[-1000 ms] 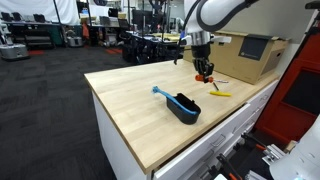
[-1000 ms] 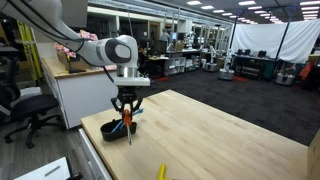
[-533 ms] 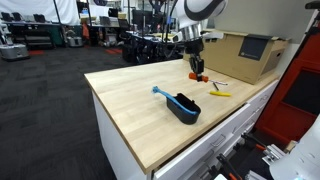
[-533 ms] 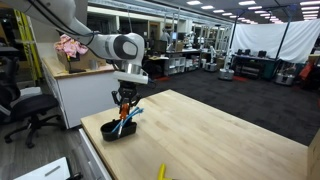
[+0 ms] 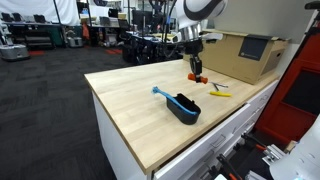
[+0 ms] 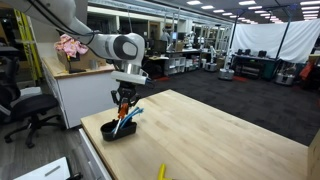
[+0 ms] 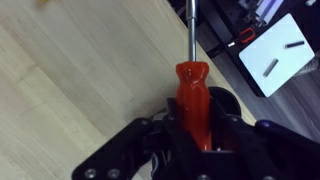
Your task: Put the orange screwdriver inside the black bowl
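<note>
My gripper [image 5: 196, 68] is shut on the orange screwdriver [image 5: 198, 76] and holds it in the air above the wooden table, shaft pointing sideways. In the wrist view the jaws [image 7: 194, 130] clamp the orange handle [image 7: 192, 90], with the thin shaft running away from them. The black bowl [image 5: 186, 108] sits near the table's front edge with a light-blue handled utensil [image 5: 160, 92] resting in it. In an exterior view the gripper [image 6: 123, 97] hangs just above and behind the bowl [image 6: 115, 131].
A flat yellow tool [image 5: 220, 93] lies on the table beside the gripper, also showing in an exterior view [image 6: 162, 172]. A cardboard box [image 5: 246, 55] stands at the table's far corner. The table edge [image 5: 150, 160] drops off near the bowl.
The gripper has risen with the screwdriver and shifted slightly sideways since one second ago. It has barely moved in the last half second.
</note>
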